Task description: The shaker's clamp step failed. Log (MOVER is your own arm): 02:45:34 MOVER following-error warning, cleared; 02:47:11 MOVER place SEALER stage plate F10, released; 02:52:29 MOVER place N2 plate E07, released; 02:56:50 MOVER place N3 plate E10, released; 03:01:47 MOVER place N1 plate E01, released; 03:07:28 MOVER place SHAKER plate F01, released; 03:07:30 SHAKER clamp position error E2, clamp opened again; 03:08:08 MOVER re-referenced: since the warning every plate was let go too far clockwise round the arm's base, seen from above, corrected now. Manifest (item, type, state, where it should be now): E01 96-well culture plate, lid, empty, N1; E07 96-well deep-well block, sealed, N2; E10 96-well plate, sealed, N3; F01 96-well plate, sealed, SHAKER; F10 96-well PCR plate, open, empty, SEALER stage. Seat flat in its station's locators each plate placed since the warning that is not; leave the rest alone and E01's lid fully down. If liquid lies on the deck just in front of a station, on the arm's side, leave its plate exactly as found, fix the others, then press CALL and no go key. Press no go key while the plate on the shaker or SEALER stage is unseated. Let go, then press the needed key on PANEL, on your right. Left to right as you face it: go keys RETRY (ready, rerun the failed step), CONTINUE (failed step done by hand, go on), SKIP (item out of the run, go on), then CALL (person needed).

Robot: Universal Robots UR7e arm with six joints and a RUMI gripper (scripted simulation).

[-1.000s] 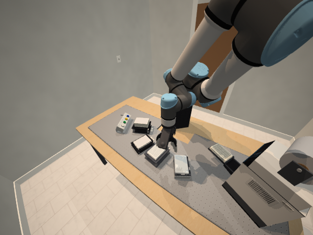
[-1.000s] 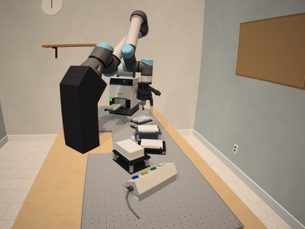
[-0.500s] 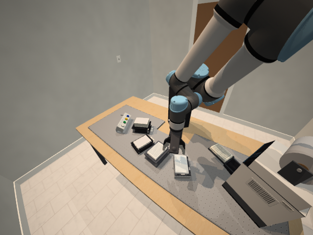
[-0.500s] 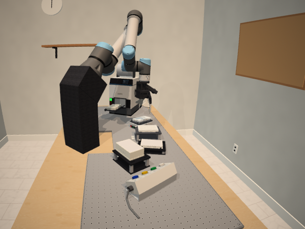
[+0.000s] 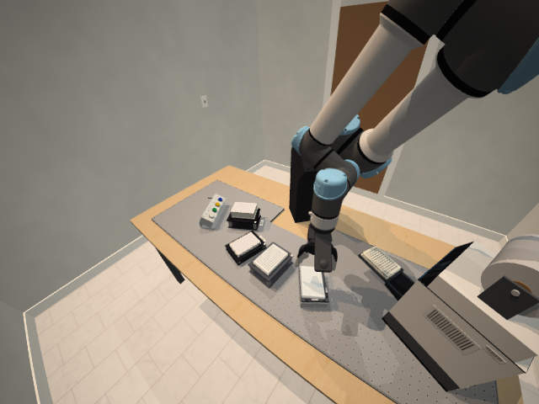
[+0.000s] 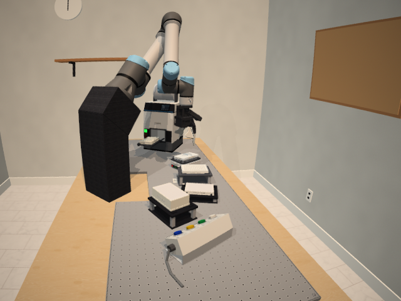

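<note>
Jaws of gripper (image 5: 317,253) spread wide, gripping nothing, hung above far end of clear lidded plate (image 5: 312,283) on its nest. To one side, deep-well block (image 5: 270,259); to the other, PCR plate (image 5: 381,262) on sealer stage. All upon grey tabletop (image 5: 348,339).

Soft, even light fills both views, bright without glare. The arm (image 5: 382,108) casts broken grey shadows across the counter's (image 5: 278,321) middle toward its far right corner. The top view bends straight lines near its borders. Edges look slightly jagged throughout.
</note>
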